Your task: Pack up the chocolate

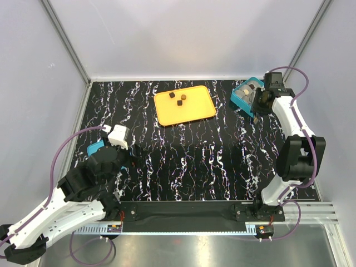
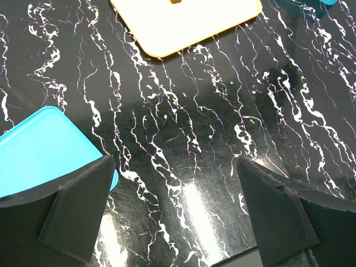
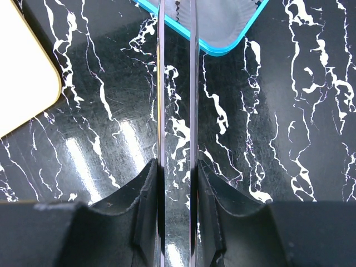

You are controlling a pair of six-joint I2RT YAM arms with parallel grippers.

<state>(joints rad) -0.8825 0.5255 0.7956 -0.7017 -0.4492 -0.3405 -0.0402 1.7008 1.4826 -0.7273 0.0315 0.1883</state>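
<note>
Three dark chocolates (image 1: 180, 103) sit toward the far edge of the orange tray (image 1: 194, 111); more lie in the teal box (image 1: 238, 102). Right gripper (image 3: 177, 167) pinches tweezers (image 3: 161, 83) that reach over the box's near edge. Left gripper (image 2: 173, 164), spread wide, hangs over open tabletop (image 2: 222, 111).

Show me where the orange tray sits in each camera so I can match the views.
Top external: the orange tray lies upper middle of the table, with three brown chocolates on it.
Left wrist: the orange tray is at the top edge, only its near end in view.
Right wrist: the orange tray is at the left edge, one rounded corner, left of the tweezers.
Shared landmark: the black, white-veined tabletop.
</note>
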